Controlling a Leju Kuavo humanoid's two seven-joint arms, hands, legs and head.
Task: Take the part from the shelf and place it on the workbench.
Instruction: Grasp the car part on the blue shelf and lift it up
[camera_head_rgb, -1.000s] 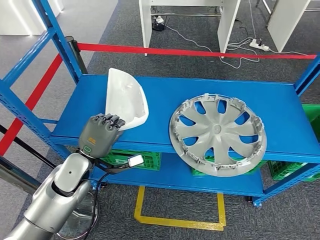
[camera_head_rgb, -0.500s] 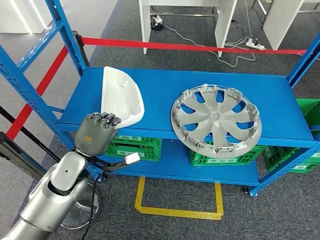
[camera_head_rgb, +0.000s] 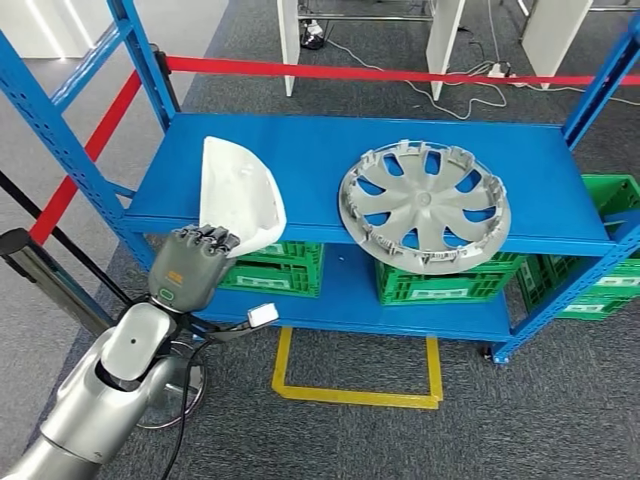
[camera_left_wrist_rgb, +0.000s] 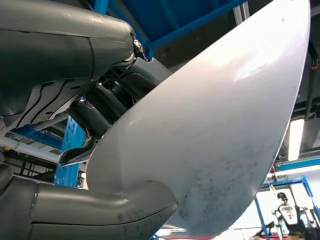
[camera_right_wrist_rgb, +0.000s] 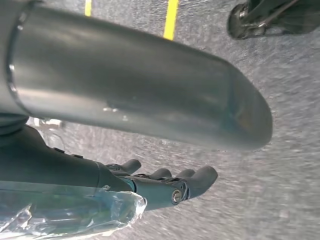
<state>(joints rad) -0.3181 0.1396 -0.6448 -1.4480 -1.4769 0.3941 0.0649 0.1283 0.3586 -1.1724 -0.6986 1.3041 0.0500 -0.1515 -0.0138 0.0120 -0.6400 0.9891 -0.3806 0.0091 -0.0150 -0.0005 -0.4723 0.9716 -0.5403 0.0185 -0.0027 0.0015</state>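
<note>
Head view: white part (camera_head_rgb: 240, 195), a shallow curved shell, held at its near edge by the left hand (camera_head_rgb: 190, 268), fingers curled over the rim and thumb under it, a hold that reads as meant to draw it off the front lip of the blue shelf (camera_head_rgb: 317, 165). Silver wheel cover (camera_head_rgb: 423, 205) lies well apart on the same shelf, overhanging its front edge; open floor lies on the near side for pulling out. Right wrist view: right hand (camera_right_wrist_rgb: 162, 182) hangs over grey carpet, fingers loosely apart, holding nothing.
</note>
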